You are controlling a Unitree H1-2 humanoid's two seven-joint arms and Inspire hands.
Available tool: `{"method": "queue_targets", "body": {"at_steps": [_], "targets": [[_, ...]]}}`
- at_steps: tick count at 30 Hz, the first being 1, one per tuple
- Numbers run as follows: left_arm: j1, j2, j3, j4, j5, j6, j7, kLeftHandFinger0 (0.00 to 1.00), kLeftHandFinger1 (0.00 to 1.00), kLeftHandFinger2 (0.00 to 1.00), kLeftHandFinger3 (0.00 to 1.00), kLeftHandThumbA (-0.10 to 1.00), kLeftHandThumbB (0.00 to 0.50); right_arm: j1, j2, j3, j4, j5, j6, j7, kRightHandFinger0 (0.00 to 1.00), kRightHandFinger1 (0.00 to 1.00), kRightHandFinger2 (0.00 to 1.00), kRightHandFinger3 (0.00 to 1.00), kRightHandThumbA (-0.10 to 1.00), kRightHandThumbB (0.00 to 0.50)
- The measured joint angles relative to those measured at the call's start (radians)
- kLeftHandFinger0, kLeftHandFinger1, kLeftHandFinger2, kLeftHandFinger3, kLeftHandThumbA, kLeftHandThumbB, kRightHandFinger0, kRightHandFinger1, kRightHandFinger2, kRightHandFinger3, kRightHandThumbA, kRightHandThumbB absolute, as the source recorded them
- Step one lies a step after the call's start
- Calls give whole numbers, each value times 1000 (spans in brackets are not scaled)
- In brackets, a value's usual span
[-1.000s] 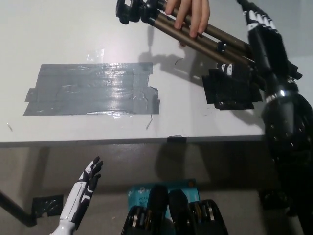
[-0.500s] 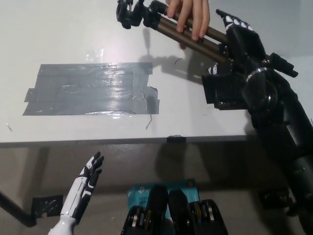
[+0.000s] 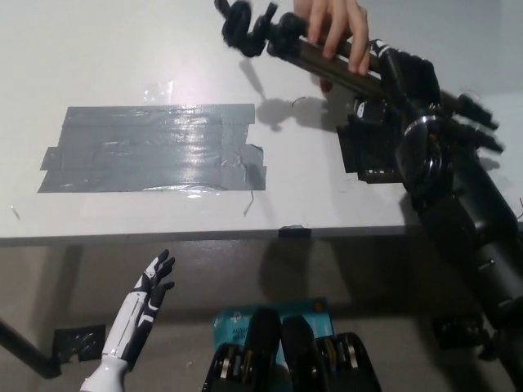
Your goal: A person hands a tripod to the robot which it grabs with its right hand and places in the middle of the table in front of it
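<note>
**Tripod handover at the far right of the table**

Left hand [image 3: 147,304]: white with dark fingertips, hanging below the near table edge at the lower left, fingers spread and pointing up, gripping nothing.

Table [image 3: 122,49]: smooth white top, lying across the upper picture.

Tape patch [image 3: 155,149]: glossy grey strips laid side by side in a wrinkled rectangle, sitting left of centre on the table.

Tripod [image 3: 319,57]: folded, bronze-brown metal legs with a black head at its left end, hanging tilted above the far right of the table.

Person's hand [image 3: 333,28]: reaching in from the far edge, fingers draping over the tripod legs.

Right hand [image 3: 413,82]: black, glossy, reaching up from the lower right on a bent arm, meeting the right end of the tripod legs; its fingers are closing around them.

Black patch [image 3: 368,151]: matte dark rectangle lying on the table under the right hand.
</note>
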Motion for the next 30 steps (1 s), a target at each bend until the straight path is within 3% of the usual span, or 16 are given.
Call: {"method": "queue_targets", "body": {"at_steps": [4, 10, 13, 16, 18, 23, 27, 30], "targets": [[0, 0, 0, 0, -1, 0, 0, 892, 1000, 1000, 1000, 1000, 280, 9, 0, 10, 30, -1, -29, -67, 3, 533, 844, 1000, -100, 131], [0, 0, 0, 1, -3, 0, 0, 887, 1000, 1000, 1000, 1000, 272, 10, -1, 20, 48, -3, -53, -134, 0, 513, 858, 956, -100, 169], [-1, 0, 0, 1, -3, 0, 0, 883, 1000, 1000, 1000, 1000, 275, 11, -5, 22, 48, -3, -69, -165, 0, 463, 851, 848, -100, 188], [-5, 0, 0, 1, -4, 0, -1, 875, 1000, 1000, 1000, 1000, 269, 11, -17, 35, 47, -11, -87, -202, 0, 453, 840, 802, -100, 231], [-7, 0, 0, 1, -4, 0, -1, 874, 1000, 1000, 1000, 1000, 268, 12, -26, 45, 45, -20, -96, -221, 0, 473, 874, 876, -100, 202], [-15, 0, 0, 2, -6, -1, -2, 873, 1000, 1000, 1000, 1000, 270, 12, -63, 111, 42, -59, -143, -279, 0, 484, 889, 803, -100, 212], [-26, 0, 1, 2, -6, -2, -3, 871, 1000, 1000, 1000, 1000, 273, 12, -83, 161, 49, -79, -184, -295, 0, 437, 836, 735, -100, 235], [-33, 1, 1, 4, -7, -2, -3, 873, 1000, 1000, 1000, 1000, 277, 12, -92, 202, 77, -96, -215, -297, 0, 440, 842, 750, -100, 224]]}}
